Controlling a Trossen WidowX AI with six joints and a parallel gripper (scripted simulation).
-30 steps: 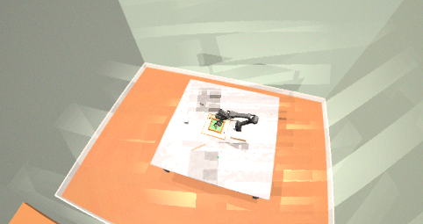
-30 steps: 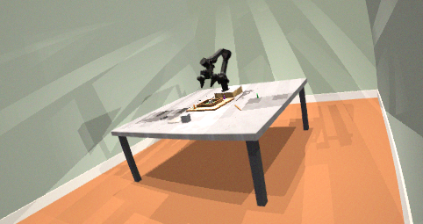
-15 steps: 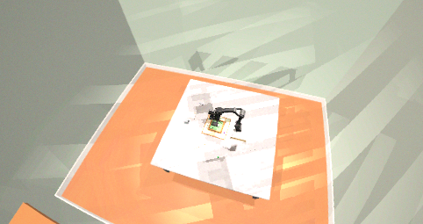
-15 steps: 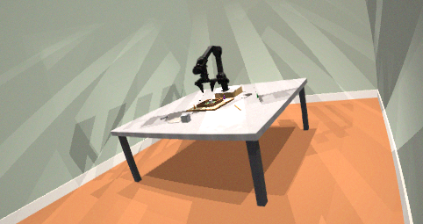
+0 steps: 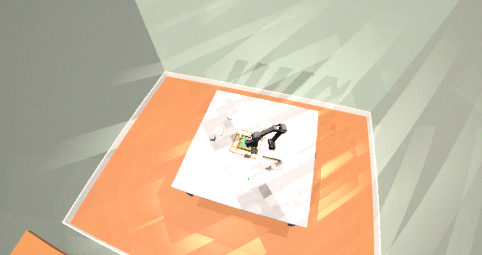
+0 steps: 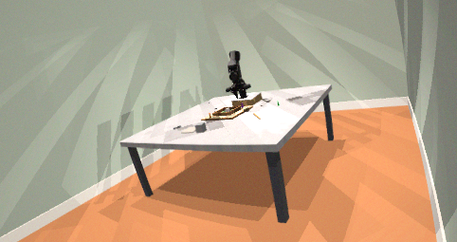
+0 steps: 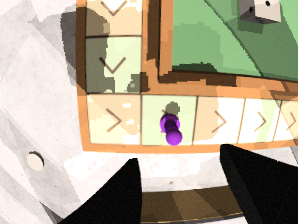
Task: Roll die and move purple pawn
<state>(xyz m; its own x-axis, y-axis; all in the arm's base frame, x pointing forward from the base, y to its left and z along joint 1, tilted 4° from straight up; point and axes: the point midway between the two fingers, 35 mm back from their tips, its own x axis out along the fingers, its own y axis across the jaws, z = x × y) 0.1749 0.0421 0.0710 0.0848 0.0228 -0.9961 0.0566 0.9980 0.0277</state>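
Observation:
The purple pawn (image 7: 171, 124) stands on a pale green square of the board's near row in the wrist view, one square right of the corner; the arrows in this row point right. It also shows small in the exterior view (image 6: 242, 105). My gripper (image 7: 180, 159) is open and empty, its fingertips apart on either side of the pawn's line and below it in the wrist view. The white die (image 7: 265, 11) lies in the green tray (image 7: 165, 45) at the upper right; it is cut off by the frame edge, so its full top face is hidden.
A long brown box (image 7: 190, 206) (image 6: 248, 100) lies beside the board's near edge. A white disc (image 7: 35, 161) lies left of the board. A grey block (image 6: 201, 126) and a small green piece (image 6: 278, 103) stand farther away on the table (image 6: 156, 135).

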